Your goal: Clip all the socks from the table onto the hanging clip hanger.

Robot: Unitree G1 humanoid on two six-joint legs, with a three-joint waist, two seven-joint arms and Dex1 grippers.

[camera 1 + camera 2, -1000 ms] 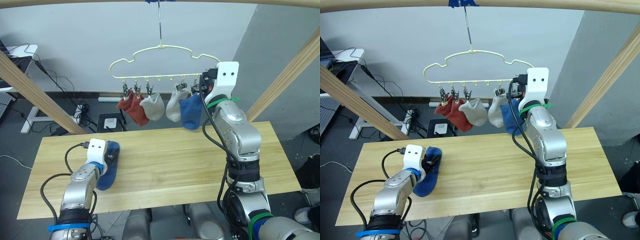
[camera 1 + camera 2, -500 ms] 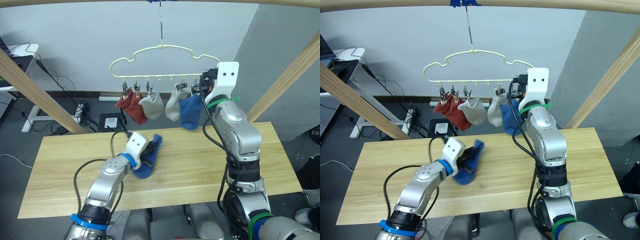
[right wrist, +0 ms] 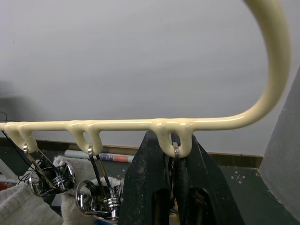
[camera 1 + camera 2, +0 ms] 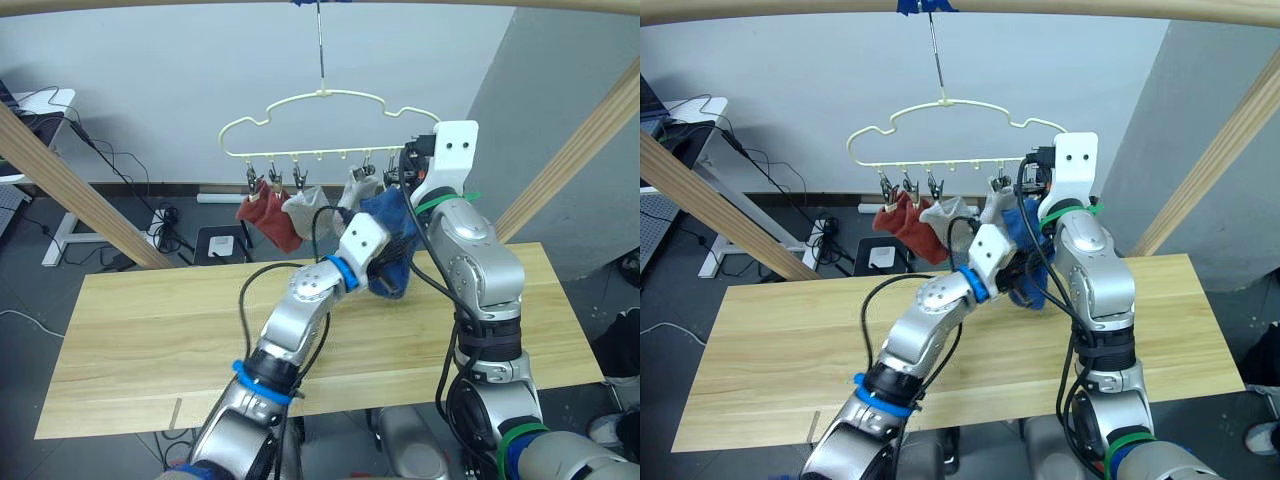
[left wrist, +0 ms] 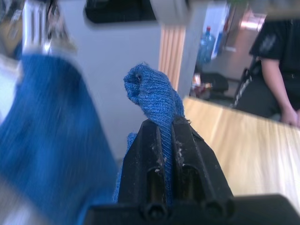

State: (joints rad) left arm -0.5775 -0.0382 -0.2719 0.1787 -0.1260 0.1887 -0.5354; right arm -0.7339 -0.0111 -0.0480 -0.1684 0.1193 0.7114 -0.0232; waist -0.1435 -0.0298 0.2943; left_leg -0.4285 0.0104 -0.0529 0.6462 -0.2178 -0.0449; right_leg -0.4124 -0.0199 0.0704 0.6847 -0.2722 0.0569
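Observation:
The pale yellow clip hanger [image 4: 320,125] hangs over the table [image 4: 150,340]. Clipped along its bottom bar, from left to right, are two rust red socks [image 4: 265,218], two light grey socks [image 4: 302,205] and a blue sock [image 4: 380,208]. My left gripper [image 4: 385,255] is raised just below that blue sock, shut on a second blue sock [image 5: 154,93] that droops under it [image 4: 398,278]. At the bar's right end, my right gripper [image 3: 173,154] is shut on the last metal clip [image 3: 176,151]; its black fingers [image 3: 150,187] flank the loop.
Slanted wooden poles [image 4: 70,185] [image 4: 575,150] stand at both sides behind the table, with a top pole carrying the hanger's hook. A person [image 5: 276,61] sits by the table's right end. Cables and a stand lie on the floor behind.
My left arm has carried the blue sock from the table's left part up and to the right, to just under the hanger's right end. The right arm has stayed put.

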